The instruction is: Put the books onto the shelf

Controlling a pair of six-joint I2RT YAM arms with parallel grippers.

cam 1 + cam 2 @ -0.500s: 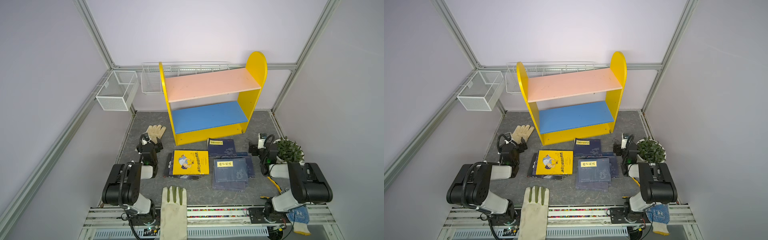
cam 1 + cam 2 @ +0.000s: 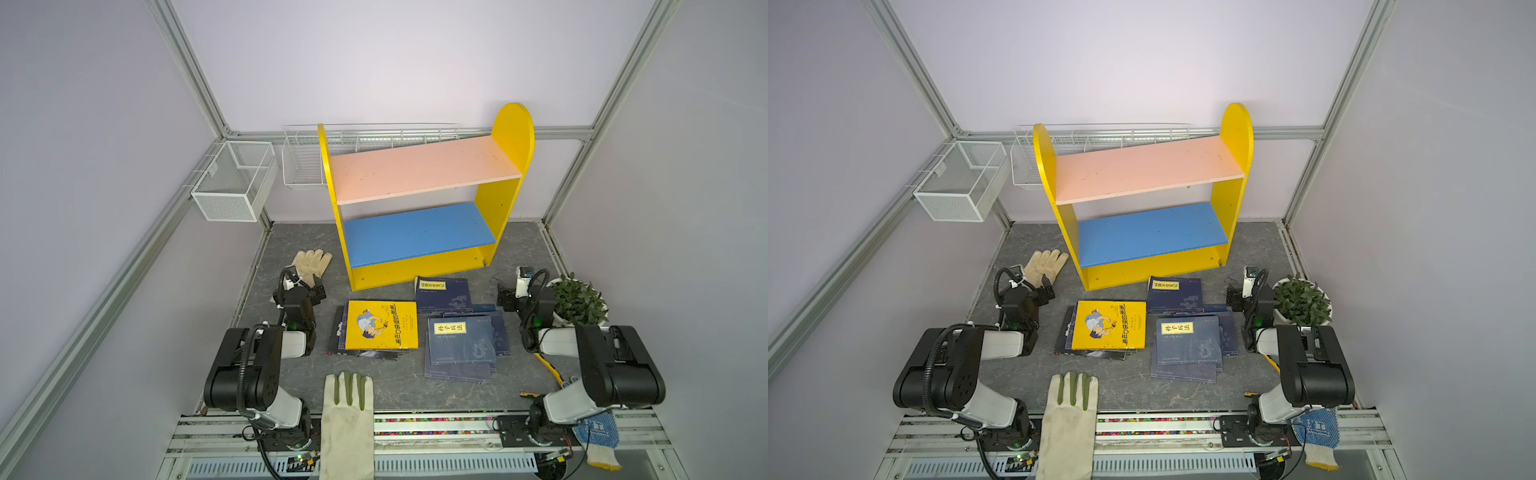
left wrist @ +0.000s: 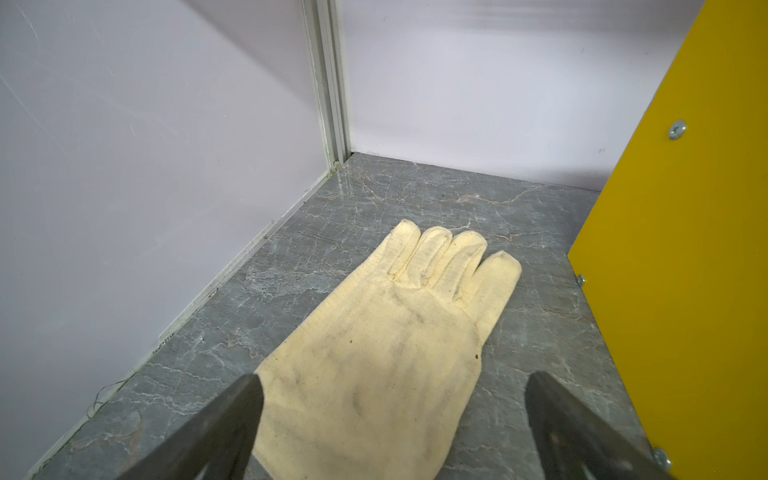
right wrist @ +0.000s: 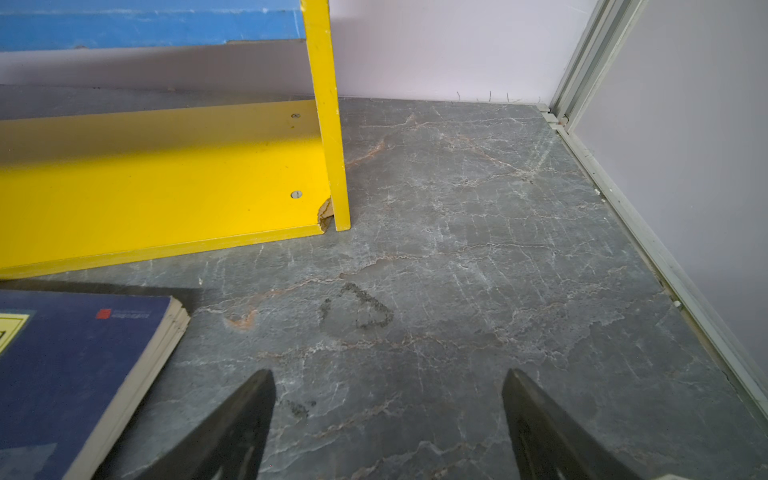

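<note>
Lying before left claw, cream glove, potted plant beside right claw

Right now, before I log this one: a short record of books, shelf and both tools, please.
books: all on the table, none shelved; yellow book tops one pile, navy books beside it
shelf: pink board and blue board both bare
left tool: open, empty, at the cream glove
right tool: open, empty, over bare table near a navy book
progress: no book placed yet
</note>
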